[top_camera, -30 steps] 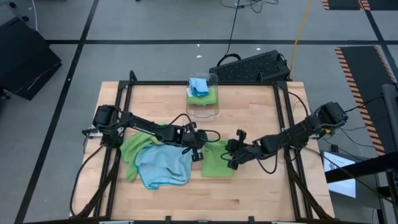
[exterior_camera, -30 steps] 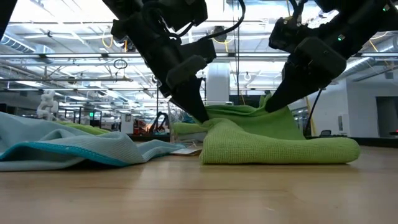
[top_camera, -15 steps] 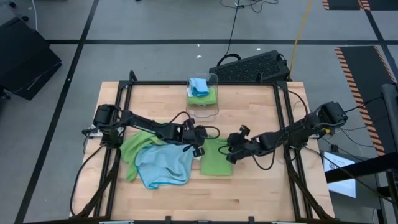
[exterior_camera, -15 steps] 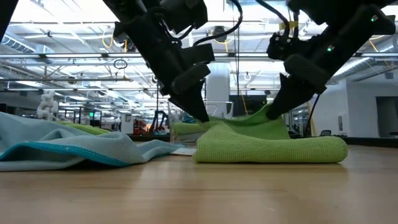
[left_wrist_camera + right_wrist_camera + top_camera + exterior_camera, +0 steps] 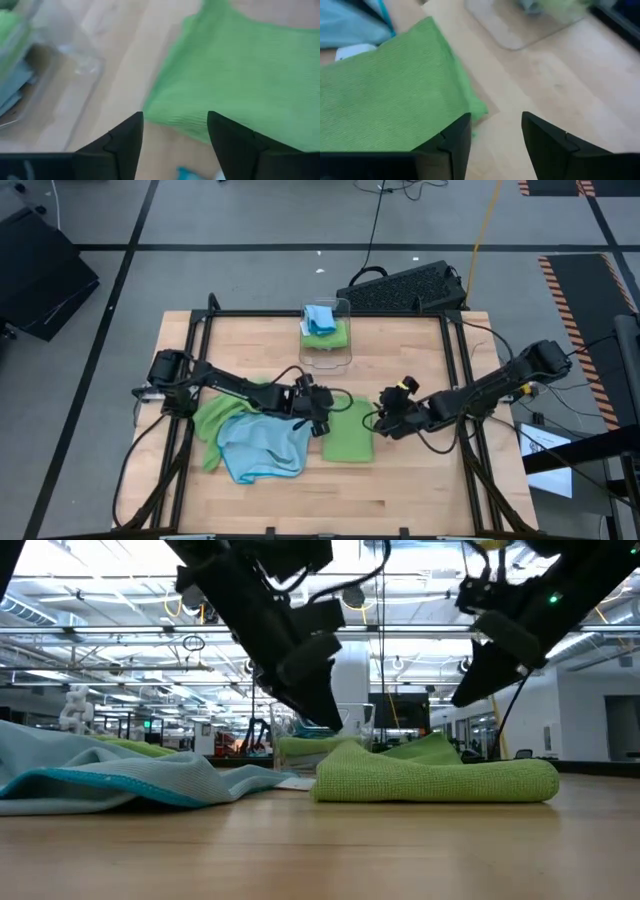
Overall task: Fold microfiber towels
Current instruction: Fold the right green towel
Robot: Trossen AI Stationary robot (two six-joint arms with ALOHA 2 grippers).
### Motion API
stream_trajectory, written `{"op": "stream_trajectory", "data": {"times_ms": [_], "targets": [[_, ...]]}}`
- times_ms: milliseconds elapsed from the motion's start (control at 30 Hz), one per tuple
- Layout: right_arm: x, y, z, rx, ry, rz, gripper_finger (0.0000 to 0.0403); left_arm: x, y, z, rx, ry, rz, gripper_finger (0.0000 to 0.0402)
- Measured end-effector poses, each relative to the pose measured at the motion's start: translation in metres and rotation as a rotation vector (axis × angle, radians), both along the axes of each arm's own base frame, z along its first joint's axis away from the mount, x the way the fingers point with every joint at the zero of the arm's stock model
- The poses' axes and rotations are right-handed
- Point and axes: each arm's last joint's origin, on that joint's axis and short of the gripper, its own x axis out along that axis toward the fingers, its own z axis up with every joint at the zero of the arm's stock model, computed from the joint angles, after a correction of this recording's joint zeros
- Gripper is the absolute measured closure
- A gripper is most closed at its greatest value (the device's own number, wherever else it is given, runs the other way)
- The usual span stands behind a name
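Folded green towel lay on the counter between two parted claws.

The wooden counter (image 5: 420,360) carried everything. At its left middle a loose heap lay spread: a light blue towel (image 5: 262,445) rumpled on top of a lime green towel (image 5: 212,416). Just right of that heap, near the counter's centre, the folded green towel (image 5: 349,435) lay flat as a neat oblong, held by neither arm. At the far edge stood a clear plastic bin (image 5: 327,335) with green and blue cloths inside. The left claw (image 5: 318,409) hung over the folded towel's left edge with its fingers (image 5: 125,142) spread and nothing between them; the right claw (image 5: 385,422) stood just off the towel's right edge, fingers (image 5: 457,137) likewise apart and empty.
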Motion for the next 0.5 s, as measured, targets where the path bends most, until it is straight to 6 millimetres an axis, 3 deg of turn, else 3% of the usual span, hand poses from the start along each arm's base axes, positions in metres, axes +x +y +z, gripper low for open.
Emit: {"op": "stream_trajectory", "data": {"times_ms": [167, 300, 500], "targets": [[0.011, 0.009, 0.000, 0.006, -0.088, 0.077, 0.0246, 0.002, -0.017, 0.003, 0.012, -0.050, -0.052, 0.0217], [0.024, 0.014, -0.020, 0.002, -0.209, 0.233, 0.0263, 0.008, -0.024, 0.010, 0.062, -0.135, -0.088, 0.0256], [0.022, 0.006, -0.047, -0.042, -0.417, 0.311, 0.0311, 0.022, -0.018, -0.013, 0.037, -0.158, -0.115, 0.0303]]}}
